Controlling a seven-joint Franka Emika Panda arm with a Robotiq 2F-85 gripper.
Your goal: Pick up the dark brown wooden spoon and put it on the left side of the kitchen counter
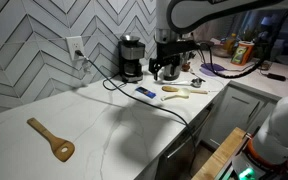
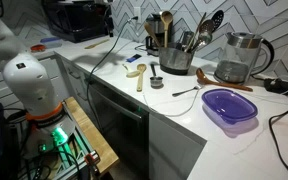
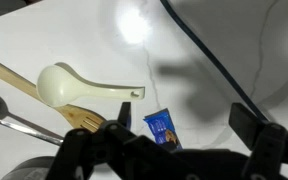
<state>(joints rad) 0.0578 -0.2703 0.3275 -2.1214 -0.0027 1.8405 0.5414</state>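
A long, slender, dark reddish-brown utensil [image 2: 232, 84], apparently the dark brown wooden spoon, lies on the white kitchen counter [image 2: 174, 110] in front of the glass kettle [image 2: 240, 55]. It does not show in the wrist view. My gripper [image 3: 184, 125] is open and empty. It hangs above a blue packet [image 3: 162, 130], a pale cream spoon [image 3: 74, 88] and a tan wooden utensil [image 3: 84, 118] lying under that spoon. In an exterior view my gripper [image 1: 167, 62] is by the coffee maker [image 1: 131, 58]. It is near the top of the frame in the view with the kettle.
A tan wooden spatula [image 1: 49, 140] lies alone on the counter's left stretch [image 1: 104, 130]. A black cable [image 3: 214, 70] crosses the counter. A pot of utensils [image 2: 174, 55], a small cup [image 2: 156, 82], a metal spoon [image 2: 184, 92] and a purple bowl [image 2: 229, 105] stand nearby.
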